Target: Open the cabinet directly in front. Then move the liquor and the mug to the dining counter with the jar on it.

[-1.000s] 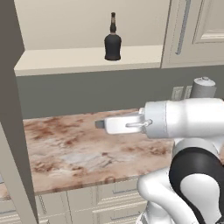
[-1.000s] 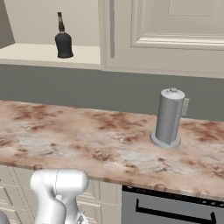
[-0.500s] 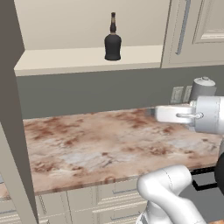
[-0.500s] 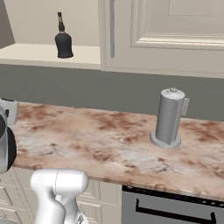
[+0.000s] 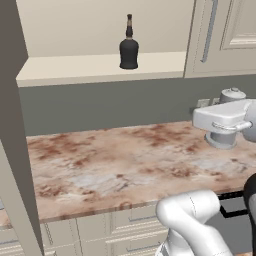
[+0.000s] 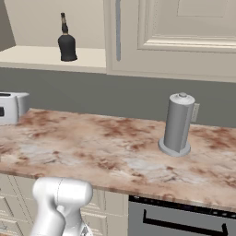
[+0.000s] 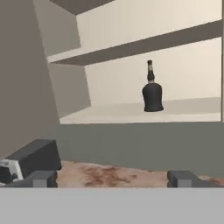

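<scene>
- The liquor [image 7: 152, 95] is standing upright on the open cabinet's [image 5: 100, 67] lower shelf, above the worktop [image 5: 125, 165].
- The tool [image 7: 113, 178] is gaping wide, holding nothing.
- Likely heavy, slippery, breakable glass; grasping the rounded body looks best.

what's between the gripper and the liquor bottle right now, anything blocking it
Nothing visible blocks it. The liquor stands alone on the open cabinet shelf, door swung aside. In the hand view the open gripper looks straight at it, with only bare grey wall, the marble counter and a toaster below the shelf.
</scene>
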